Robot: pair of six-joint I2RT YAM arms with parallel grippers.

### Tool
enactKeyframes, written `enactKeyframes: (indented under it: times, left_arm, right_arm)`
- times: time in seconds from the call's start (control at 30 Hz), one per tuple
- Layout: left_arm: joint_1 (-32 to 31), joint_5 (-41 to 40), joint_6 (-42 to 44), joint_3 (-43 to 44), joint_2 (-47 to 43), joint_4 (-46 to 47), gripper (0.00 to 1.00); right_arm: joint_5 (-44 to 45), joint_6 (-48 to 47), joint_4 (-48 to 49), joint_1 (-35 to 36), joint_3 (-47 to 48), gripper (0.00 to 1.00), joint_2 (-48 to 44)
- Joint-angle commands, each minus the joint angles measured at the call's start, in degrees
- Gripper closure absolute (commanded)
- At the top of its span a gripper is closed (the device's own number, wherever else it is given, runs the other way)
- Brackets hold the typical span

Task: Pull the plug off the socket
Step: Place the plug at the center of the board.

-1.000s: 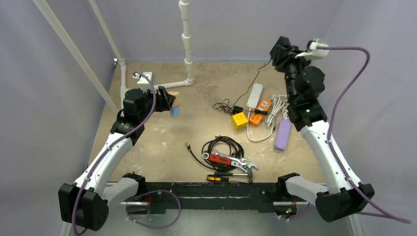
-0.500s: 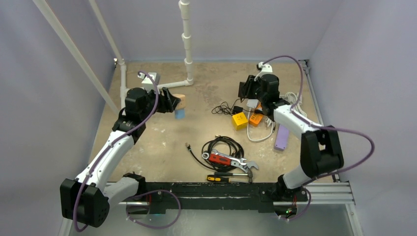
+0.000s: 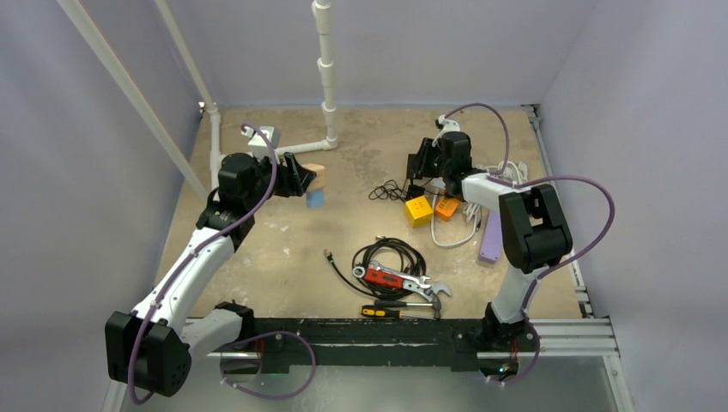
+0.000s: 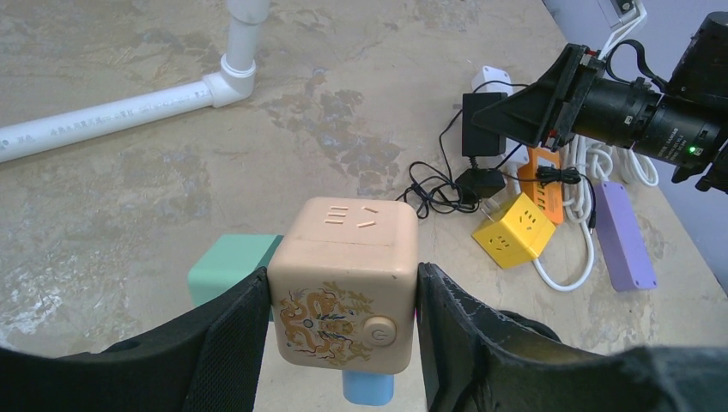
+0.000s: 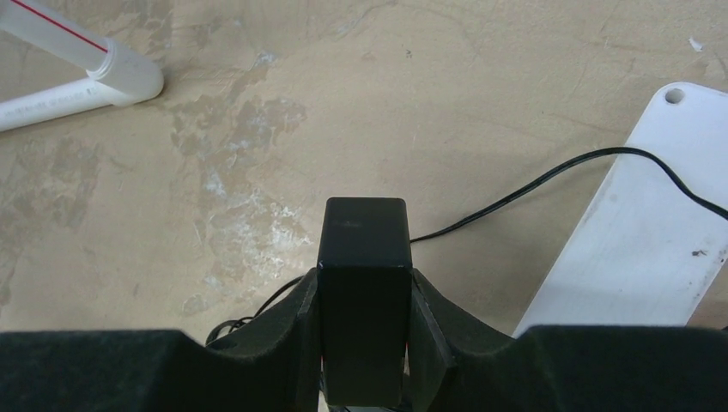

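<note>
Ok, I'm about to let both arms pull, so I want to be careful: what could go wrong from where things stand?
The right claw grips the black adapter, whose thin cord runs over the white power strip; pulling may tug the strip or snag the tangle by the yellow cube. The left claw pinches the beige cube socket by its smooth sides only, so a jerk might twist it loose.

No legible words or numbers anywhere, beige cube socket (image 4: 343,283) showing a gold dragon emblem and a small mark on its round button, faint print along the white pipe (image 4: 112,112) too small to read
</note>
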Motion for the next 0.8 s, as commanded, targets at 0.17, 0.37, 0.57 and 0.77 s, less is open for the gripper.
enactKeyframes:
  times: [0.17, 0.37, 0.57, 0.77]
  left_arm:
    - [0.07, 1.18, -2.30, 0.91, -0.07, 5.20, 1.00]
    - [0.07, 0.63, -4.02, 0.22, -0.60, 6.50, 1.00]
    - [0.23, -2.02, -10.04, -1.51, -0.88, 9.86, 1.00]
    - [0.54, -2.16, -20.41, -3.72, 1.38, 18.93, 1.00]
  right_arm:
    - [4.31, 0.89, 2.33, -0.75, -0.42, 0.40, -1.57]
    - [5.13, 0.72, 3.36, -0.75, -2.10, 0.22, -5.91]
    - [4.62, -0.61, 7.12, -0.56, -6.50, 0.17, -16.60]
    - [-2.11, 1.50, 13.53, 5.78, -11.96, 0.15, -29.68]
